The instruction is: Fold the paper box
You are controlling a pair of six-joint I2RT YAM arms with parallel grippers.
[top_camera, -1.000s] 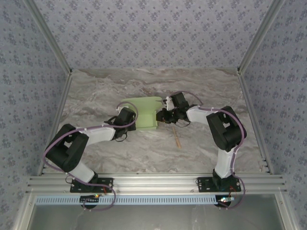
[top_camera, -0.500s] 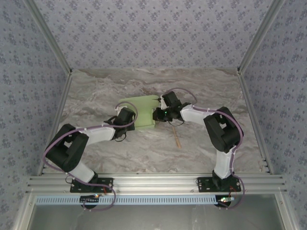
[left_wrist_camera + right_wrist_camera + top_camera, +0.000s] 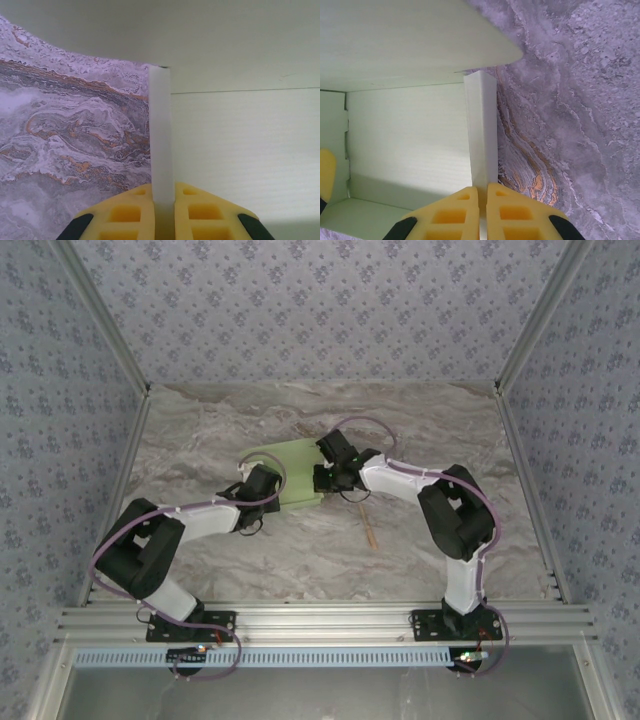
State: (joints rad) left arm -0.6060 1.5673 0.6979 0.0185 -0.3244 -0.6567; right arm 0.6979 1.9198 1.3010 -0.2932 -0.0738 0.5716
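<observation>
Top cam: even diffuse overhead light, no glare, only faint soft shadows under the arms on the grey marble-pattern table top (image 3: 200, 430). Res a bit low. Silver aluminium frame posts (image 3: 112, 332) splay out twd 10 and 2 o'clock, wide-lens distortion. Left wrist cam: table veins sharp at 9, pale green card paper box (image 3: 240, 140) evenly lit, its panel at 12 duller, greyish. Left gripper (image 3: 163, 200) yellow pads (image 3: 125, 210) soft-focus at 6. Right wrist cam: shadow band inside box at 7, flap at 11 blurry, table at 3 crisp.
</observation>
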